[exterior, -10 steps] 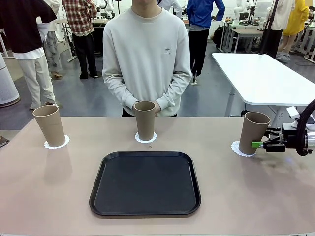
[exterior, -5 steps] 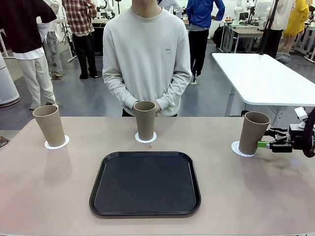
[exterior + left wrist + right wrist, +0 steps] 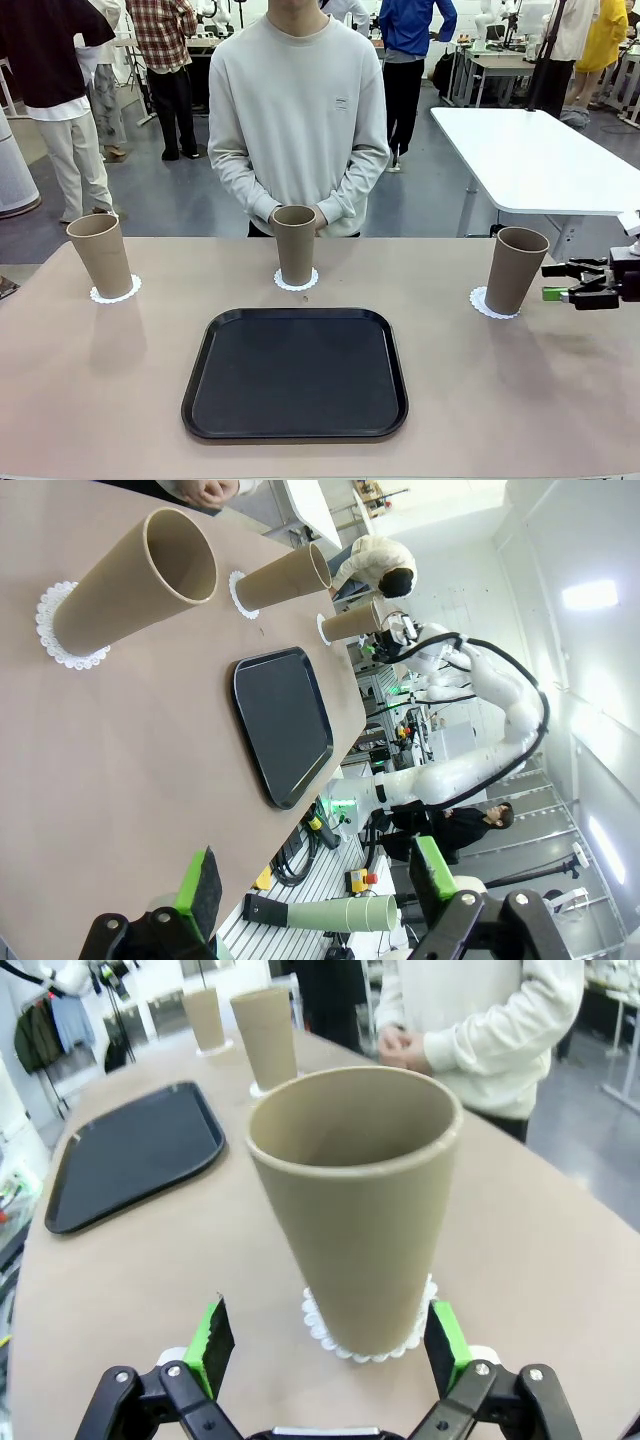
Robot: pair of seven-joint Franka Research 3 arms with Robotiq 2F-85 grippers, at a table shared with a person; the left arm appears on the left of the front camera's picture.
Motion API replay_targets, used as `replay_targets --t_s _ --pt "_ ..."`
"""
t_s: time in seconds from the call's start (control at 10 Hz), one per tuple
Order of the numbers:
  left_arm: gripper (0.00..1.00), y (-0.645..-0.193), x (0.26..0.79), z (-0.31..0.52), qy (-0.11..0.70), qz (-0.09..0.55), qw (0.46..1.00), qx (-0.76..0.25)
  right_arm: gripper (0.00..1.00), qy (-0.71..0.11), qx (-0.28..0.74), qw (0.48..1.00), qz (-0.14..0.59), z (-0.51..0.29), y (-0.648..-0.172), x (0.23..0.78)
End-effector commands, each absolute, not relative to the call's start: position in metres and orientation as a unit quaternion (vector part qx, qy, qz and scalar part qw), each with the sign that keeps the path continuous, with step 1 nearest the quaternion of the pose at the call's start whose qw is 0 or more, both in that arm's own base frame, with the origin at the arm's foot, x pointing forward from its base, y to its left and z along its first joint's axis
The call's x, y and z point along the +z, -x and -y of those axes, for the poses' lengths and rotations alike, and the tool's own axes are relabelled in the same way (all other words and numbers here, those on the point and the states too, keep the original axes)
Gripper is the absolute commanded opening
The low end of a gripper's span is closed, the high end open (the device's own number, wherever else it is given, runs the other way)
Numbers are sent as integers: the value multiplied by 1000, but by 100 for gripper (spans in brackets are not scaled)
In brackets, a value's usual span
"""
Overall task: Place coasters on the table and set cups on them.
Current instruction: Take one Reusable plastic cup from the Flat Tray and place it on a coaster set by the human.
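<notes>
Tan cups [image 3: 515, 270] sit on coasters [image 3: 494, 303] across the surface [image 3: 100, 380]; right gripper [image 3: 548, 282] at frame right and left gripper [image 3: 315, 890] both wide open, empty.

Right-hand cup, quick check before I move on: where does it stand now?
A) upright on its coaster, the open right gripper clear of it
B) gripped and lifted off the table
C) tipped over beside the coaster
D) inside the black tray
A: the right-hand cup stands upright on its coaster, and the right gripper is open beside it, not touching.
</notes>
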State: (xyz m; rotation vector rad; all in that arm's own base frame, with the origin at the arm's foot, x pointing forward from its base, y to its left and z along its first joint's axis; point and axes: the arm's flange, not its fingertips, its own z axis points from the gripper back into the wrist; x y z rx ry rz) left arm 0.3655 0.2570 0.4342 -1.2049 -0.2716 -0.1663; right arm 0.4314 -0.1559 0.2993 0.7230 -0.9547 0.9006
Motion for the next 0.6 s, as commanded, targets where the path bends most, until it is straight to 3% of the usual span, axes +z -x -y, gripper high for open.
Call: replay_targets --t_s 0.0,0.2,0.5 --pt "100 -365 436 -258 565 130 811 -77 100 -284 403 804 334 122 -401 369" --pt "100 -365 436 -258 565 130 811 -77 100 -212 389 858 261 112 -385 418" --pt "100 -365 436 -258 565 130 811 -77 100 -166 394 876 224 86 -379 473"
